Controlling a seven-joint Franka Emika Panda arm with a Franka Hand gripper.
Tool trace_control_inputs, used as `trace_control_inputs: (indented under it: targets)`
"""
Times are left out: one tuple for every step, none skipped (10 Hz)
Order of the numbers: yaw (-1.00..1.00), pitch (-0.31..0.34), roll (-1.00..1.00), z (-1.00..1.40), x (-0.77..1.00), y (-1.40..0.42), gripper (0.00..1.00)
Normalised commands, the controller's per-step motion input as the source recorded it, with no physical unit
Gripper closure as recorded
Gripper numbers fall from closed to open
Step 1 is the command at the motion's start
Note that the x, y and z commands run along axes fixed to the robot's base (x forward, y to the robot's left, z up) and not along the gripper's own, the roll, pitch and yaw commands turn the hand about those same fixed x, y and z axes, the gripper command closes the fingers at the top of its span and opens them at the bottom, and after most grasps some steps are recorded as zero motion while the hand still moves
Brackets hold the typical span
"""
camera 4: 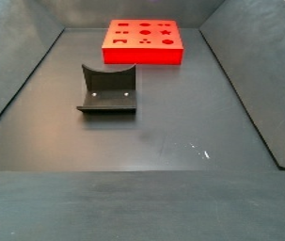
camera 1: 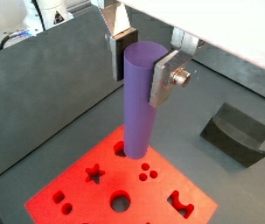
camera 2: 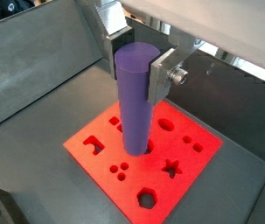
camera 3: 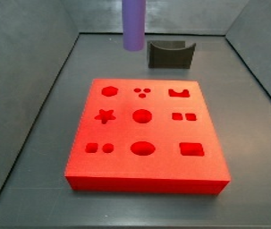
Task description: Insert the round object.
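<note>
Gripping purple rod (camera 1: 139, 101) upright, gripper (camera 1: 142, 63) above red block (camera 3: 146, 134); fixture (camera 4: 108, 88) apart

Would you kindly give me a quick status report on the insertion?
Tool shut on purple rod, upright above red block. Not yet inserted. Fixture stands apart behind the block; nothing blocking.

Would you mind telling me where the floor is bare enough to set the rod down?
Bare floor lies between the fixture and the near wall. The red block fills the far end. The gripper holds the purple rod above that block.
</note>
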Motion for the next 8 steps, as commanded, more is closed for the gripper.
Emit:
trace_control_inputs:
  targets:
    - [0.00, -0.039, 0.00, -0.19, 0.02, -0.20, 1.00]
    - [0.00, -0.027, 0.18, -0.24, 0.25, -0.49, 1.00]
    - [0.02, -0.014, 0.21, -0.29, 0.30, -0.48, 1.00]
    - [0.01, -0.013, 0.18, -0.28, 0.28, -0.40, 1.00]
    - [0.00, -0.003, 0.12, -0.23, 0.24, -0.27, 1.00]
    - [0.00, 0.000, 0.02, -0.23, 0.18, -0.12, 1.00]
    - [0.00, -0.053, 0.00, -0.42, 0.21, 0.00, 1.00]
    - [0.00, -0.041, 0.11, -0.51, 0.23, -0.05, 1.00]
